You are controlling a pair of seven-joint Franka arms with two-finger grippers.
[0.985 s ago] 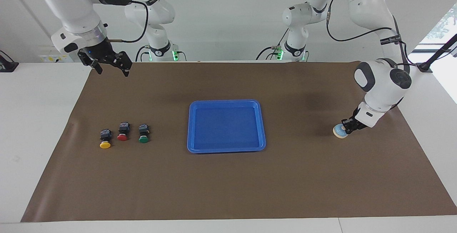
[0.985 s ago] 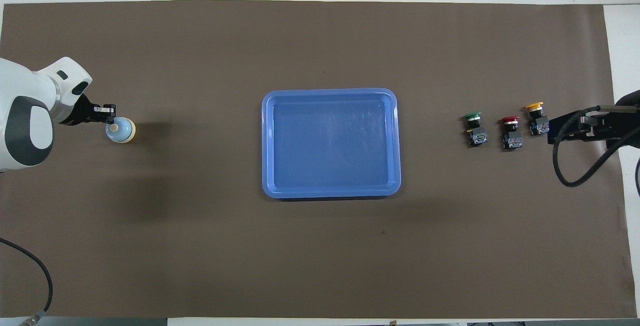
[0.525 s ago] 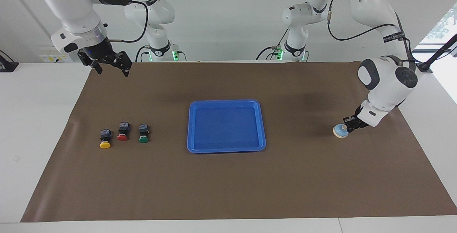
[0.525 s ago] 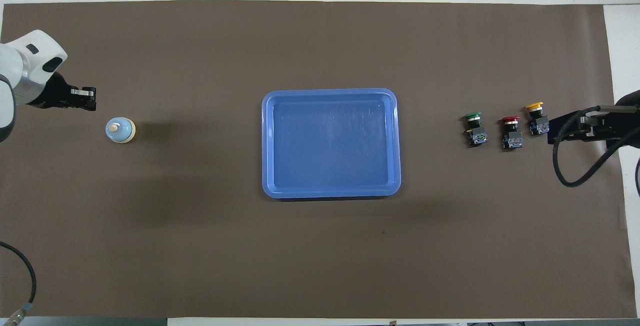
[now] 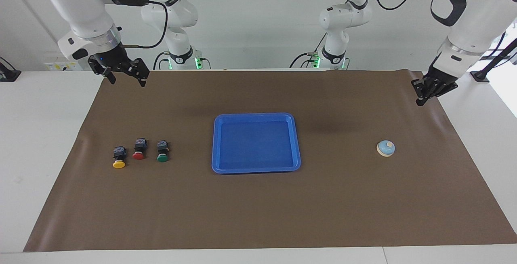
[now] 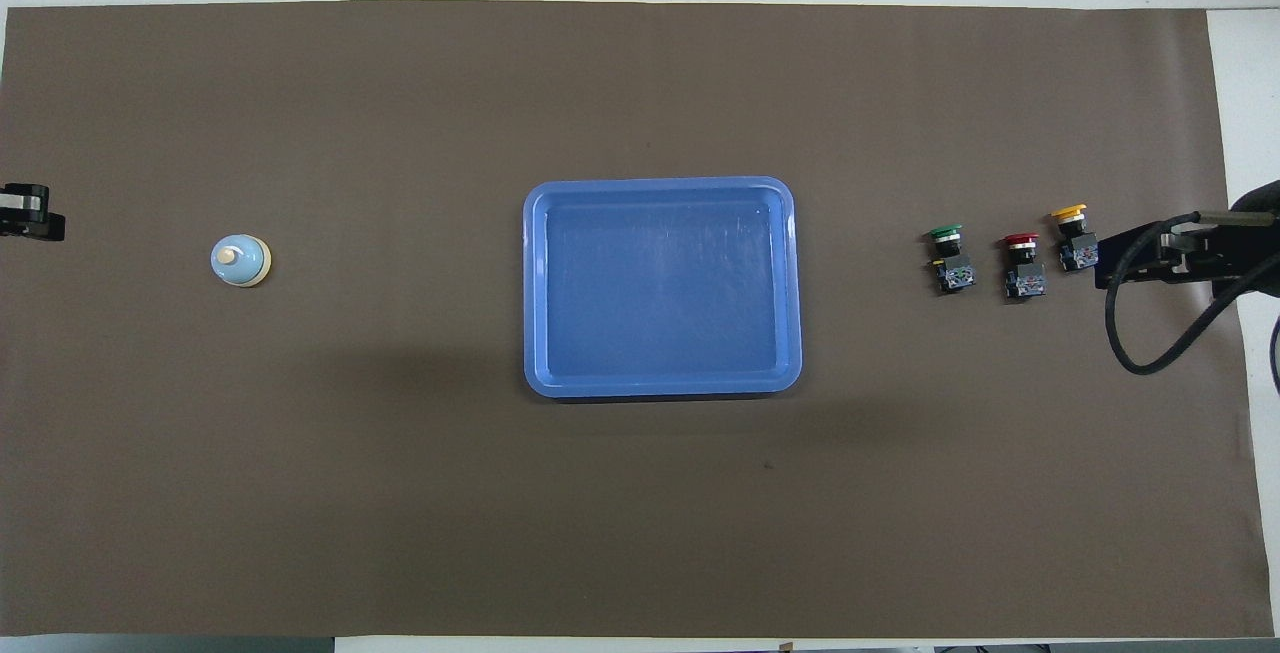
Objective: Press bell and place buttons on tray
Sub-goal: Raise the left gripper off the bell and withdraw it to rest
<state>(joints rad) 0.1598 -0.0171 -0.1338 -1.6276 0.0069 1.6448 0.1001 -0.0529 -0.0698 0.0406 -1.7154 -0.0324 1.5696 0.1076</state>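
On my bench: shallow blue plastic tray (image 5: 256,143) mid-mat, empty; yellow, red, green mushroom-cap buttons (image 5: 138,155) rowed toward the right arm's edge, presumably for the spread-fingered right gripper (image 5: 123,75); pale-blue dome bell (image 5: 385,148) unattended, pinched-together left gripper (image 5: 420,101) raised at the mat's corner.

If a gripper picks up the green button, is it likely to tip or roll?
The green button lies on its side, so its round cap probably lets it swing in an arc when nudged. Its blocky black body should resist free rolling. It looks rigid, probably top-heavy if stood upright.
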